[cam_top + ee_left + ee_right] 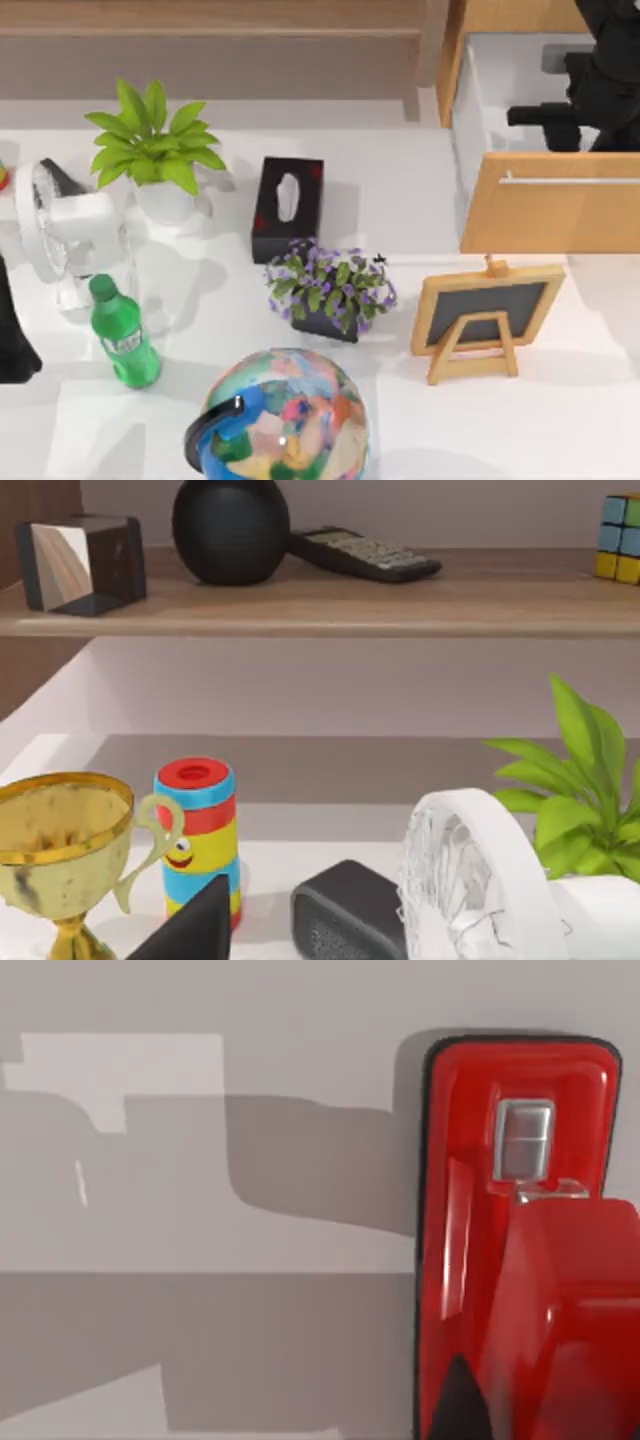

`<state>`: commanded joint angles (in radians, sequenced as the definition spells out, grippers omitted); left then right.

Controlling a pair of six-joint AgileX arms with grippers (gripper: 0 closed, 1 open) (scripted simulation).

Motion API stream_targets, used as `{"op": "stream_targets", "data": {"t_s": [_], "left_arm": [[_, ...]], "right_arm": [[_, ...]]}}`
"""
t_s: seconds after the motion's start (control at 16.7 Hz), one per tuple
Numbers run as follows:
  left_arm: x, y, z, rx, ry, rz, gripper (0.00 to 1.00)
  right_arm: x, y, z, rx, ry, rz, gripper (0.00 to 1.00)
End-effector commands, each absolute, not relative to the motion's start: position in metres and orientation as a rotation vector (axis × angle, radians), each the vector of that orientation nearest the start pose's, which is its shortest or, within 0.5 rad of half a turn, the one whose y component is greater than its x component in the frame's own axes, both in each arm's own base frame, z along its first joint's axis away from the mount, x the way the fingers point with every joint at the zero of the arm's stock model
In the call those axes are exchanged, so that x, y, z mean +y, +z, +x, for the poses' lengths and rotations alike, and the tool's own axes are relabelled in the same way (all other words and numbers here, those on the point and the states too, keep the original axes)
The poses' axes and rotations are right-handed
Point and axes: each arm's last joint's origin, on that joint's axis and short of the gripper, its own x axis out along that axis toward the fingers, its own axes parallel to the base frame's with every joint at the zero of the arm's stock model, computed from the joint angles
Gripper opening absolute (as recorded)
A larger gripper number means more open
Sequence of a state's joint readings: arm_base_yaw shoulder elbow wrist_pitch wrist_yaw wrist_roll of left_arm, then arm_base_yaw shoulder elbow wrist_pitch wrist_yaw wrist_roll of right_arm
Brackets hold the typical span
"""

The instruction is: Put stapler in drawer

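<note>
Stapler [520, 1260] is hanging over the open drawer [545, 200]; we are lowering our right gripper [470, 1400], grip state unclear, release next.

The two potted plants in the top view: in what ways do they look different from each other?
The green plant has long, plain, bright green leaves; the flowering plant has small darker leaves with many purple blossoms. The green plant stands in a white pot near the table's left side, beside the white fan; the flowering plant sits in a dark pot nearer the middle, in front of the black tissue box. Both stand upright on the white table.
</note>
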<state>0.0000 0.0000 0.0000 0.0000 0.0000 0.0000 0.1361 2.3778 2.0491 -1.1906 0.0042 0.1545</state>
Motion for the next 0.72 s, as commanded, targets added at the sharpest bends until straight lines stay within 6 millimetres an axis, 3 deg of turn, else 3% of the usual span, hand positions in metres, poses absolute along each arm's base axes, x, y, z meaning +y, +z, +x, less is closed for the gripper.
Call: {"op": "stream_targets", "data": {"t_s": [0.36,0.72], "left_arm": [[-0.0012,0.1600,0.1057,0.000,0.000,0.000,1.00],[-0.0012,0.1600,0.1057,0.000,0.000,0.000,1.00]], "right_arm": [[0.0699,0.1614,0.4678,1.520,0.002,0.011,0.98],[0.0699,0.1614,0.4678,1.520,0.002,0.011,1.00]]}}
